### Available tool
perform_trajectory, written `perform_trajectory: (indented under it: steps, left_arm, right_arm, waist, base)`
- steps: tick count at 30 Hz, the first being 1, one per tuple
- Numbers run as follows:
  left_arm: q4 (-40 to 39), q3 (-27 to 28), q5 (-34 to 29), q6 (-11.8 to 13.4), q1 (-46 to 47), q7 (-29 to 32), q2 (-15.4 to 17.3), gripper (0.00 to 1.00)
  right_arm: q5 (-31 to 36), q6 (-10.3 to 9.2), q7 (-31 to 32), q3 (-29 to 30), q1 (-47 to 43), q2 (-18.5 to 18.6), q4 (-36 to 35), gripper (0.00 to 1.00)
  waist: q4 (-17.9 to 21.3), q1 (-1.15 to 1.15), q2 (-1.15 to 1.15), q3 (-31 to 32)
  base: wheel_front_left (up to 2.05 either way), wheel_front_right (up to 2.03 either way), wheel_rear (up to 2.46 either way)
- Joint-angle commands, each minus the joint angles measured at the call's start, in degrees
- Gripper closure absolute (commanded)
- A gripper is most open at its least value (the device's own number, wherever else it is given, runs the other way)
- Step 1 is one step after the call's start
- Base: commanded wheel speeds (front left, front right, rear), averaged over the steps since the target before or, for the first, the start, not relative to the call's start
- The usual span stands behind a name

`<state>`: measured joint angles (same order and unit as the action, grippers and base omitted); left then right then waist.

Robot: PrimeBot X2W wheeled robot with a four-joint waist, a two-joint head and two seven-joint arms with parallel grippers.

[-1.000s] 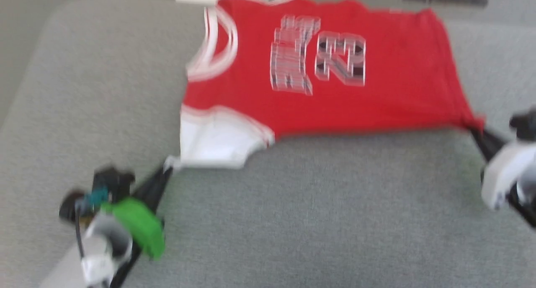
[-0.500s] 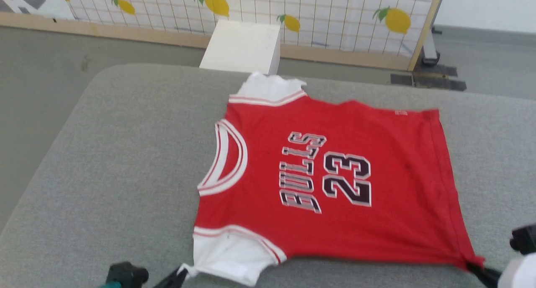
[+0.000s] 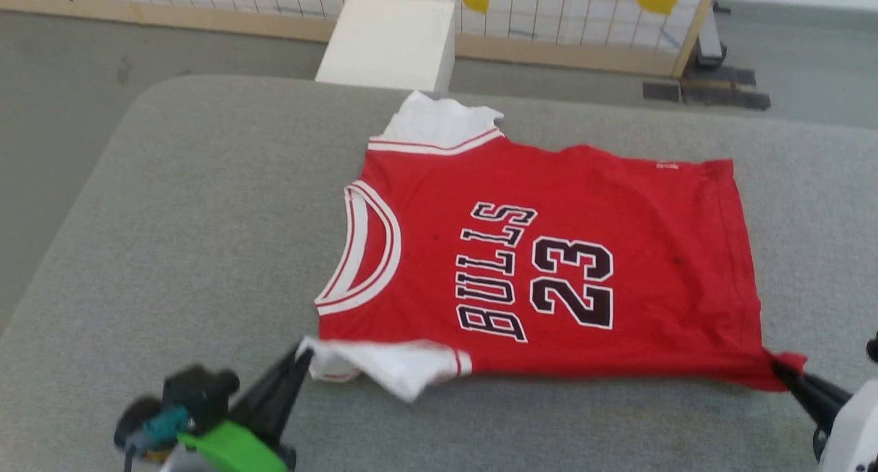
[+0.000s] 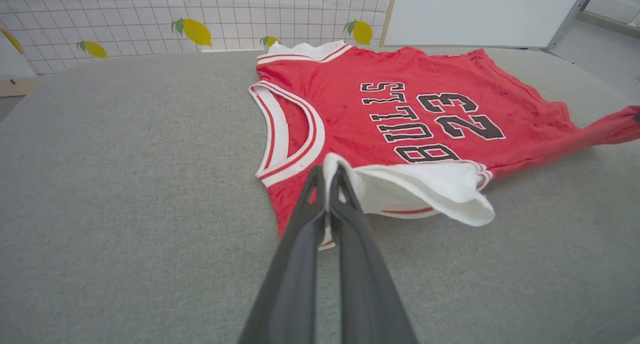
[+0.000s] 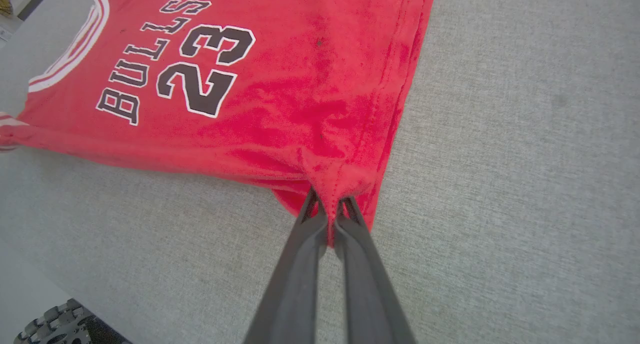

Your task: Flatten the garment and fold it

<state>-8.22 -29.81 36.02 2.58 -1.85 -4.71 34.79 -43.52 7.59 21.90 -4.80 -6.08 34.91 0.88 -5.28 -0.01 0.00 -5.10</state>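
The garment [image 3: 549, 252], a red jersey with white sleeves and black "BULLS 23" lettering, lies spread on the grey padded table [image 3: 171, 252], neck hole to the left. My left gripper [image 3: 302, 354] is shut on the tip of the near white sleeve [image 3: 394, 366], lifted and curled over the red body; in the left wrist view the gripper [image 4: 327, 171] pinches that white cloth. My right gripper [image 3: 778, 368] is shut on the near hem corner; in the right wrist view the gripper [image 5: 330, 204] holds bunched red cloth of the garment [image 5: 280, 74].
A white box [image 3: 387, 43] stands on the floor past the table's far edge. Behind it runs a grid screen with lemon prints [image 3: 562, 5] on a wooden frame. Bare grey table surface lies left of and in front of the jersey.
The head camera has tilted up and then settled, shifting the whole picture. The near white sleeve, flat before, is now raised and folded toward the jersey's body by my left gripper.
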Motion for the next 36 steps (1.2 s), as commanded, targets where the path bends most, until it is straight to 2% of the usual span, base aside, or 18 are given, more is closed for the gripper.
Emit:
perform_trajectory:
  steps: [1, 11, 18, 26, 27, 28, 29, 30, 36]
  left_arm:
    - [-0.03, 0.55, -0.94, 0.05, 2.55, -0.61, -0.62, 1.00]
    - [6.59, 0.40, -2.95, -2.12, 16.69, 1.04, -3.45, 1.00]
    - [14.52, -0.40, -3.94, -3.95, 24.87, 1.92, -5.37, 1.00]
    - [24.66, -1.99, -5.07, -4.82, 29.49, 1.51, -7.81, 1.00]
    - [25.72, -2.01, -5.08, -4.86, 29.81, 1.00, -8.21, 0.86]
    - [27.08, -2.09, -5.15, -4.84, 30.14, 0.43, -8.68, 0.00]
    - [28.09, -2.21, -5.24, -4.88, 30.37, -0.09, -9.07, 0.00]
    - [29.29, -2.30, -5.16, -4.96, 30.54, -0.73, -9.61, 0.00]
    - [33.64, -1.13, -2.95, -4.68, 29.37, -4.85, -12.41, 0.00]
  right_arm:
    - [0.87, -0.10, 0.31, 0.87, 1.76, -0.57, -0.53, 1.00]
    - [5.34, -0.10, 1.95, 3.17, 9.88, -2.28, 1.37, 1.00]
    - [6.99, -0.10, 2.17, 0.50, 15.73, -1.40, 3.83, 1.00]
    - [8.76, -0.10, 0.67, -4.23, 20.66, -1.15, 8.44, 1.00]
    - [8.91, -0.10, 0.33, -4.59, 21.05, -1.23, 9.06, 1.00]
    - [9.31, -0.10, -0.19, -4.85, 21.50, -1.33, 9.90, 1.00]
    - [9.73, -0.10, -0.73, -5.05, 21.80, -1.44, 10.50, 0.53]
    - [9.99, -0.10, -1.35, -5.13, 22.07, -1.77, 11.30, 0.00]
    - [12.56, -0.10, -3.73, -5.73, 21.74, -2.84, 13.43, 0.00]
  waist:
    - [0.32, 0.01, 0.00, -2.80]
    - [0.99, 0.01, 0.00, -9.86]
    - [1.42, 0.01, 0.00, -13.51]
    - [1.36, 0.01, 0.00, -15.24]
    - [1.30, 0.01, 0.00, -15.25]
    - [1.22, 0.01, 0.00, -15.17]
    - [1.14, 0.01, 0.00, -14.99]
    - [1.03, 0.01, 0.00, -14.62]
    - [0.57, 0.01, 0.00, -11.02]
  base:
    - [0.00, 0.00, 0.00]
    - [0.00, 0.00, 0.00]
    - [0.00, 0.00, 0.00]
    - [0.00, 0.00, 0.00]
    - [0.00, 0.00, 0.00]
    - [0.00, 0.00, 0.00]
    - [0.00, 0.00, 0.00]
    - [0.00, 0.00, 0.00]
    - [0.00, 0.00, 0.00]
